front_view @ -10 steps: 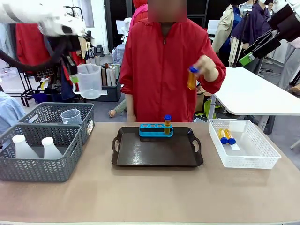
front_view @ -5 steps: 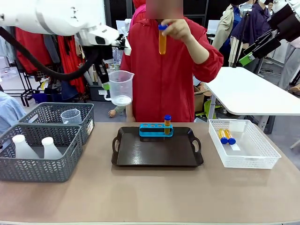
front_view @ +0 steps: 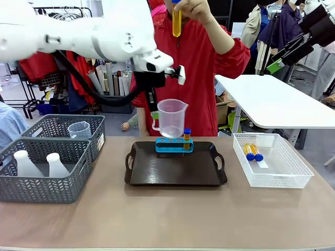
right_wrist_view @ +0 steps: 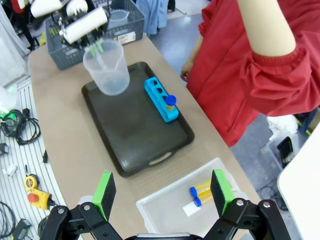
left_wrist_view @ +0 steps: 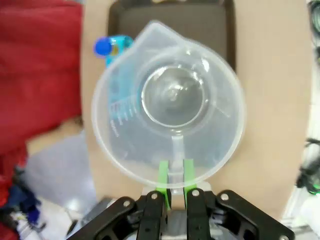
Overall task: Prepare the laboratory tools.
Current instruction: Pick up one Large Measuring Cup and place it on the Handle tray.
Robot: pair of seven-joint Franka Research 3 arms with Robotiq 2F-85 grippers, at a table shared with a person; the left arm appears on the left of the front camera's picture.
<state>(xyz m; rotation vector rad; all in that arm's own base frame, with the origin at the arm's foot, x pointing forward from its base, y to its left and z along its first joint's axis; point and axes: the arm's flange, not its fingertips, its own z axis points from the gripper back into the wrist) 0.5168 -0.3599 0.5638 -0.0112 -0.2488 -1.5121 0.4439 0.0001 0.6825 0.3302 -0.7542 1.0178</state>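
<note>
Left gripper (left_wrist_view: 173,177) pinched on handle of upright beaker (left_wrist_view: 170,100) over tray (front_view: 172,175); mouth up, spout away

clear beaker (front_view: 171,117), dark brown tray (front_view: 172,171), blue rack (front_view: 168,145)

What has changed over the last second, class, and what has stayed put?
The left gripper, shut on the clear beaker, carried it rightward and down from the grey baskets side to above the tray. The person's hand raised its tube. Tray, rack and baskets stayed put.
</note>
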